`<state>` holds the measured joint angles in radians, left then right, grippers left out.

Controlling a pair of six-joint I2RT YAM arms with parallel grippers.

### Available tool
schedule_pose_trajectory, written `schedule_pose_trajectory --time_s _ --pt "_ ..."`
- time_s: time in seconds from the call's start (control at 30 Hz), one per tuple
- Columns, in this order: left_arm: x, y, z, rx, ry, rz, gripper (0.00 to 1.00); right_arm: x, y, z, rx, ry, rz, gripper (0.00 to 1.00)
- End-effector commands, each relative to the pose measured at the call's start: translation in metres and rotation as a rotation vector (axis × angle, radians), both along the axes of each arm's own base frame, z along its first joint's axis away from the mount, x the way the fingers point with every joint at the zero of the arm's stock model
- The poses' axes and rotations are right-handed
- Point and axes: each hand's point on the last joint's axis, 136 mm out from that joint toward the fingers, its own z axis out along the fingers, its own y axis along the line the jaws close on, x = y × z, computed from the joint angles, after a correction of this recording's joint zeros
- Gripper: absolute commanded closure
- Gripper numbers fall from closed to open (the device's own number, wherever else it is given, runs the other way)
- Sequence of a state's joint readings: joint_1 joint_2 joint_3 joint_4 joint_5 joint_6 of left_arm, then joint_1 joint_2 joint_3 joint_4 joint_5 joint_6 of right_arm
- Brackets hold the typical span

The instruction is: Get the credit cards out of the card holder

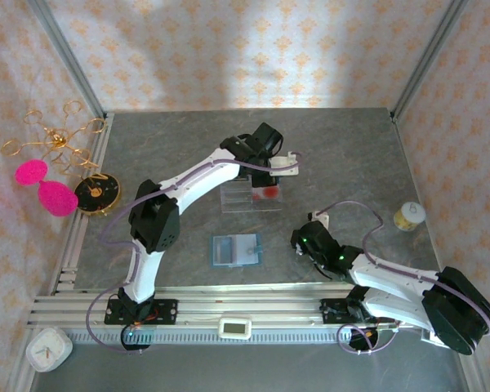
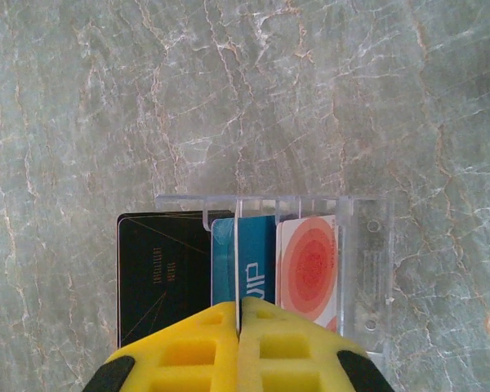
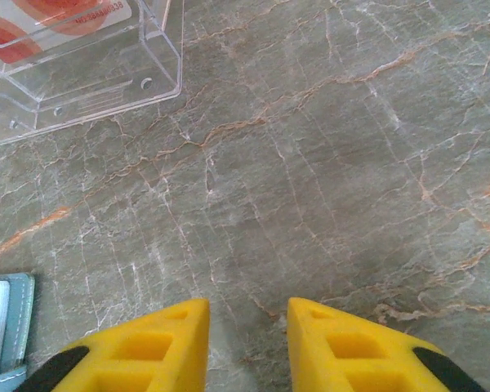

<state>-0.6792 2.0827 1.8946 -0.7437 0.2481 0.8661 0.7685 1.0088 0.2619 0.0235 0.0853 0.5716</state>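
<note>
The card holder [image 1: 235, 251] lies open on the table, and its teal edge [image 3: 4, 327] sits left of my right gripper. Above the clear tray [image 1: 237, 200] my left gripper [image 1: 265, 175] is shut [image 2: 238, 304], with the thin white edge of a credit card [image 2: 238, 245] pinched between its yellow pads. Below it rest a black card [image 2: 159, 278], a blue card [image 2: 261, 261] and a pale card with red rings [image 2: 310, 265]. My right gripper [image 1: 310, 233] stands open [image 3: 247, 327] over bare table, holding nothing.
The tray's empty end compartment [image 2: 367, 269] is in front of the cards. A small jar [image 1: 408, 216] stands at the table's right edge. A black and gold disc [image 1: 98, 194] and pink ornaments lie off the left edge. A white timer [image 1: 235, 327] sits on the front rail.
</note>
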Motion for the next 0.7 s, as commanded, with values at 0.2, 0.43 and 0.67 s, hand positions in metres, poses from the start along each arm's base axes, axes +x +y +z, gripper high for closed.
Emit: schedule_pose_trajectory --time_s 0.2,0.43,0.67 --pt "0.006 0.013 -0.029 0.076 -0.004 0.021 1.00 0.008 0.002 0.012 0.006 -0.033 -0.005 0.71" --pt "0.012 0.015 -0.029 0.068 -0.022 0.047 1.00 0.008 0.003 0.011 0.010 -0.028 0.000 0.71" --pt "0.022 0.016 -0.018 0.037 -0.093 0.106 0.82 0.007 0.004 0.009 0.013 -0.022 0.006 0.70"
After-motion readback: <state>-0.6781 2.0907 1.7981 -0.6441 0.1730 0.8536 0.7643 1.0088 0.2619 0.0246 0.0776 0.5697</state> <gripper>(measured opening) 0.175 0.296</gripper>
